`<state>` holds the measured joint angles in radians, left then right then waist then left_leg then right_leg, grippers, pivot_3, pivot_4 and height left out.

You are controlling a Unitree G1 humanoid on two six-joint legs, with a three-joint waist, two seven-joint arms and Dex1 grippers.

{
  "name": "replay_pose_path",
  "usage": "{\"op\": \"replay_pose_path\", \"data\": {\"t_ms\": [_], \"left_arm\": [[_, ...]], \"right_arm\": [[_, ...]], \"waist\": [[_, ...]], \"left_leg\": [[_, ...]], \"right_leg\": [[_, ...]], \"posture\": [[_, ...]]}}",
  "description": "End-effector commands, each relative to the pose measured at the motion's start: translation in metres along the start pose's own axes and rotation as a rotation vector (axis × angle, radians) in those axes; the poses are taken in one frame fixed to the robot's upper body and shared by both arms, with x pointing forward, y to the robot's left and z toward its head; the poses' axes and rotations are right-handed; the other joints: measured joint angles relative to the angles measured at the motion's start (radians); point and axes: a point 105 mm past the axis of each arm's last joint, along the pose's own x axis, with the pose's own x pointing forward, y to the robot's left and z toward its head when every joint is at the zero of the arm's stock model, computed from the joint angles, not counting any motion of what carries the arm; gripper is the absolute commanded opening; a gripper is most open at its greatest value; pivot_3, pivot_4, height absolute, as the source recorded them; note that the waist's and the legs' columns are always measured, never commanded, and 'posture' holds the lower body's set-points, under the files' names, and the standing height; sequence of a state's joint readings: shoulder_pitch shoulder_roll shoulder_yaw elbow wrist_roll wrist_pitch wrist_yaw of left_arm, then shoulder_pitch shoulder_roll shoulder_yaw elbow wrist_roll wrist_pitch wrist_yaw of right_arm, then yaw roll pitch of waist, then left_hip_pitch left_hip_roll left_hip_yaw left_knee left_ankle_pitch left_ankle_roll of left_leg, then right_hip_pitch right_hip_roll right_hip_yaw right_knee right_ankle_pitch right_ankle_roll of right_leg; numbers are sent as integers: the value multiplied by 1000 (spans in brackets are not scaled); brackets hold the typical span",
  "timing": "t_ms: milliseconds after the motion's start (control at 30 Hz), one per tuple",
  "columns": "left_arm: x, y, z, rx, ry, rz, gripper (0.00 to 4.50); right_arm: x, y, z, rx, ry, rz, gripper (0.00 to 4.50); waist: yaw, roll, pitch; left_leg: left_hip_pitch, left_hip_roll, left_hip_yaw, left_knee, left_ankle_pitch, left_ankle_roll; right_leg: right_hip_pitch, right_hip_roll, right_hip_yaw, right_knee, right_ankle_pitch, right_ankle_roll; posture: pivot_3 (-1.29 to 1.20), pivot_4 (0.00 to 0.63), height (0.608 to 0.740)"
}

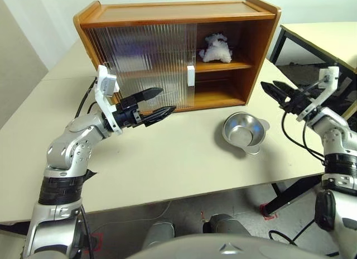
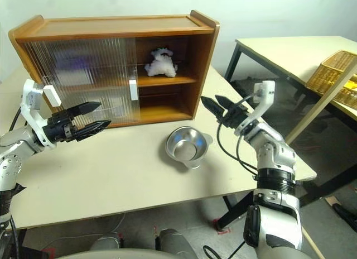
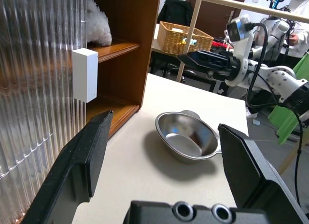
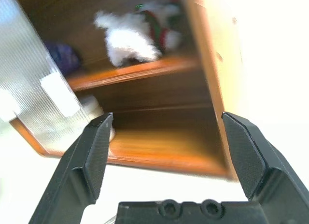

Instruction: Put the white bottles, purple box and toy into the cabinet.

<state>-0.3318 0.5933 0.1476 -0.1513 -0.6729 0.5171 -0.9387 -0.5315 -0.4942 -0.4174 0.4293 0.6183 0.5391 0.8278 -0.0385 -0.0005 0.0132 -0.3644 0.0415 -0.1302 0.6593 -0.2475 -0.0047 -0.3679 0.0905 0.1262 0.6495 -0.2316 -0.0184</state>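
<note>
The wide brown wooden cabinet [image 1: 178, 52] lies long from left to right across the top of the frame, its open side facing the robot. The small fluffy red, white and green toy [image 1: 216, 48] sits on the upper shelf (in the open right half). A purple shape [image 4: 63, 56] and white jars [image 4: 91, 108] show behind the ribbed door. The left hand [image 1: 153, 105] points level toward the door, its fingers wide apart and holding nothing. The right hand [image 1: 277, 91], at the right edge, also gapes empty. A shiny metal bowl [image 1: 244, 130] rests on the pale bench [image 1: 167, 164].
</note>
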Motion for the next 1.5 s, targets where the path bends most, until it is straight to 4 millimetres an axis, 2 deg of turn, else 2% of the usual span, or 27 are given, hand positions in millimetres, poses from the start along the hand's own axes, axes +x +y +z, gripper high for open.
{"op": "replay_pose_path", "data": {"t_ms": [33,200,333,633,867,1000,1267,1500], "left_arm": [[0,1,-2,-3,10,1,4500],[-2,0,-2,-2,12,7,4500],[-5,0,-2,-1,13,15,4500],[-6,0,-2,1,13,22,4500],[-6,0,-2,5,19,18,4500],[-6,1,-2,7,23,16,4500],[-5,1,-1,11,28,12,4500],[-5,1,-1,13,30,11,4500]], "right_arm": [[-10,-14,-11,218,11,-63,4486],[-21,-29,-26,457,28,-138,4486],[-34,-36,-37,581,44,-163,4486],[-63,-42,-63,727,117,-195,4486],[-80,-34,-81,796,181,-168,4486],[-82,-29,-84,836,184,-143,4486],[-82,-17,-91,877,210,-106,4486],[-79,-21,-92,868,197,-118,4486]], "waist": [[0,0,0],[1,0,0],[5,0,0],[21,0,0],[22,0,0],[19,0,0],[16,0,0],[17,0,0]], "left_leg": [[0,0,-1,0,0,0],[-2,0,-2,-1,0,-1],[-5,0,-1,-2,-2,-4],[-9,-2,1,-2,-6,-5],[-6,-3,1,1,-6,-5],[-2,-3,1,1,-6,-5],[-2,-2,1,-1,-8,-7],[-2,-3,1,-1,-8,-8]], "right_leg": [[0,0,0,0,0,0],[-2,-1,0,0,-4,0],[-4,-1,1,0,-9,2],[-4,1,0,0,-14,8],[-1,1,1,0,-15,8],[4,0,1,0,-15,7],[3,1,0,0,-17,4],[3,1,0,0,-19,6]], "posture": [[-60,4,740],[-43,8,740],[-31,9,740],[-25,6,740],[-28,5,740],[-35,1,740],[-37,0,740],[-36,0,740]]}}
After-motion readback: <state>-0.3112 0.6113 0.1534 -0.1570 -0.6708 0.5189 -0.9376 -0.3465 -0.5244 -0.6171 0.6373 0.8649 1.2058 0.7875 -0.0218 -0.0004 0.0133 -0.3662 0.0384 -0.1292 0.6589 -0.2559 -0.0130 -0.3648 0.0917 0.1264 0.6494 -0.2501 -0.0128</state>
